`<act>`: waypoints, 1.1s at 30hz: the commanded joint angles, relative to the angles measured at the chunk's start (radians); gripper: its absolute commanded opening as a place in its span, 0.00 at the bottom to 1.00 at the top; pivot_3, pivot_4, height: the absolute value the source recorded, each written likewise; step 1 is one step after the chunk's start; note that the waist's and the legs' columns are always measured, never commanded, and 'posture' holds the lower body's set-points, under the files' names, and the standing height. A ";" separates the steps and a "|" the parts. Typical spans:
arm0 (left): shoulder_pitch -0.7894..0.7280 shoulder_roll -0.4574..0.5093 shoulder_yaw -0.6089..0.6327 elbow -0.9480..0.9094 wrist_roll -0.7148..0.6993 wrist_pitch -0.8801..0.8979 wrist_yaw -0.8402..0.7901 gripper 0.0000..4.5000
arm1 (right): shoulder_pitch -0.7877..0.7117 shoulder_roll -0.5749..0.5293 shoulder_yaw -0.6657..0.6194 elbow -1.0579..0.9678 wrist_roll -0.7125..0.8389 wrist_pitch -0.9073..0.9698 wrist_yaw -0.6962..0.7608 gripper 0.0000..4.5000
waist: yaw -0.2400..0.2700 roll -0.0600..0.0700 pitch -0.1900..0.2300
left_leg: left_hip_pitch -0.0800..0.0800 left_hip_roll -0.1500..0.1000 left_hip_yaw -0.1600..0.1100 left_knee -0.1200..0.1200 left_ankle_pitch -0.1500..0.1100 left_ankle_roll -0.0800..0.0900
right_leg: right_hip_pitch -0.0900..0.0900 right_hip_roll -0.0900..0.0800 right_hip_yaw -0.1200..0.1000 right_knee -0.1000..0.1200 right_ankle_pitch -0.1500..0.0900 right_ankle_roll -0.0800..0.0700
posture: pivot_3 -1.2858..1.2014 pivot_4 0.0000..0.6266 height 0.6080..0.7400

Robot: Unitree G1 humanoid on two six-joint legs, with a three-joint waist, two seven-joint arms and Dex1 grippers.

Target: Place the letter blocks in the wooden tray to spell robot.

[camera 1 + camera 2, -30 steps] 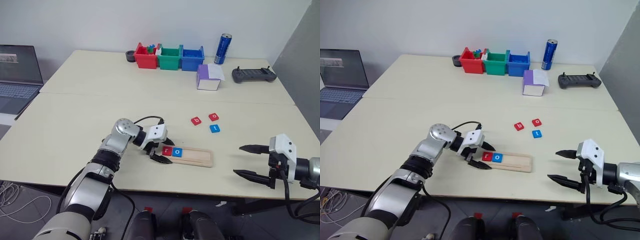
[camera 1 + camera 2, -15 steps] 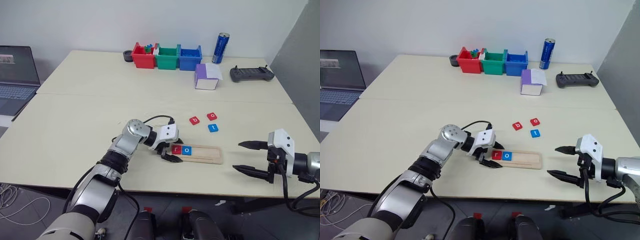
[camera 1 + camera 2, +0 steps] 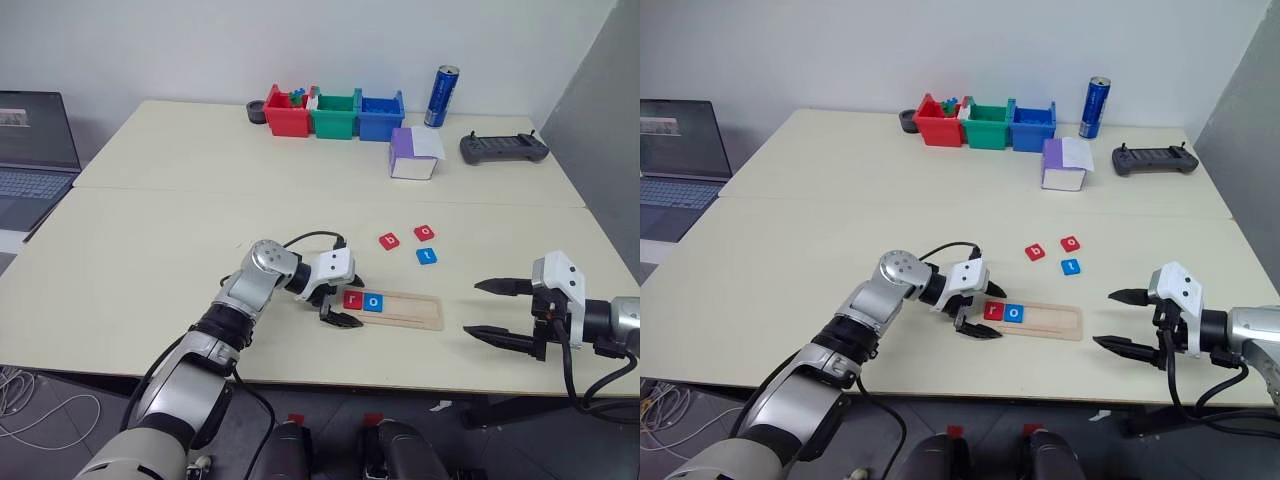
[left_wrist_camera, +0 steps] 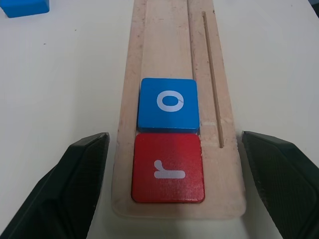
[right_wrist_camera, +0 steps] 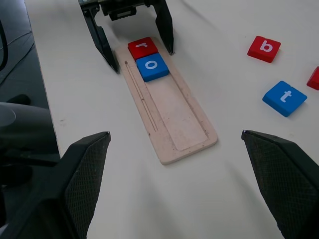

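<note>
1. The long pale-wood tray [image 3: 392, 308] with its shallow groove lies flat on the cream tabletop [image 3: 150, 240], close to the front edge and about midway along it.
2. Two flat square tiles sit in the tray's left end, touching each other — the red "r" tile [image 4: 168, 168] at the very end, the blue "o" tile [image 4: 168, 104] just beside it; the rest of the groove is bare wood.
3. The left gripper [image 3: 331, 307] straddles that end of the tray, its two black fingers spread apart on either side of the wood, holding nothing.
4. Three more tiles lie loose on the tabletop behind the tray, toward the right: the red "b" tile [image 3: 390, 241], the red "o" tile [image 3: 425, 232] and the blue "t" tile [image 3: 427, 256], close together but apart.
5. The right gripper [image 3: 487, 309] hangs near the front right corner — fingers wide apart, empty, well clear of the tray.
</note>
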 commanded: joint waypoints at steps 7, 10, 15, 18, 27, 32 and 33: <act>0.027 0.121 0.102 -0.174 -0.146 -0.006 -0.048 0.99 | -0.269 0.198 0.094 0.033 -0.055 0.088 -0.313 1.00 | -0.010 0.000 0.000 | 0.000 0.001 0.000 -0.001 0.000 -0.001 | -0.001 0.000 0.001 0.001 0.000 0.000 | 0.52 0.24 1.00; 0.071 0.174 0.165 -0.222 -0.225 -0.019 -0.077 0.99 | -0.353 0.317 0.151 0.067 -0.104 0.141 -0.461 1.00 | -0.019 0.000 0.000 | 0.000 0.002 0.001 -0.001 0.002 -0.004 | -0.001 0.000 0.001 0.002 0.000 -0.001 | 0.52 0.24 1.00; 0.138 0.269 0.292 -0.245 -0.310 -0.046 -0.058 0.99 | -0.436 0.493 0.240 0.145 -0.225 0.168 -0.669 1.00 | -0.023 0.001 0.001 | 0.000 0.002 0.002 -0.001 0.004 -0.007 | -0.003 0.000 0.002 0.003 -0.001 -0.001 | 0.52 0.24 1.00; 0.222 0.366 0.354 -0.280 -0.373 -0.024 -0.117 0.99 | -0.487 0.588 0.265 0.216 -0.268 0.176 -0.755 1.00 | -0.023 0.001 0.001 | 0.000 0.002 0.002 -0.001 0.004 -0.007 | -0.004 0.000 0.002 0.004 -0.001 -0.002 | 0.52 0.24 1.00; 0.387 0.506 0.456 -0.386 -0.494 -0.005 -0.186 0.99 | -0.569 0.686 0.312 0.396 -0.351 0.129 -0.797 1.00 | -0.020 0.001 0.001 | -0.002 0.002 0.004 -0.001 0.004 -0.006 | -0.006 -0.001 0.004 0.004 -0.001 -0.002 | 0.52 0.24 1.00; 0.404 0.507 0.484 -0.411 -0.524 0.027 -0.151 0.99 | -0.600 0.718 0.312 0.484 -0.375 0.097 -0.804 1.00 | -0.023 0.001 0.001 | -0.002 0.002 0.004 -0.001 0.002 -0.003 | -0.006 -0.001 0.004 0.004 -0.001 -0.002 | 0.52 0.24 1.00; 0.412 0.511 0.485 -0.416 -0.522 0.030 -0.146 0.99 | -0.608 0.729 0.314 0.505 -0.378 0.086 -0.807 1.00 | -0.024 0.001 0.001 | -0.002 0.002 0.004 -0.001 0.002 -0.003 | -0.006 0.000 0.004 0.004 -0.001 -0.002 | 0.52 0.24 1.00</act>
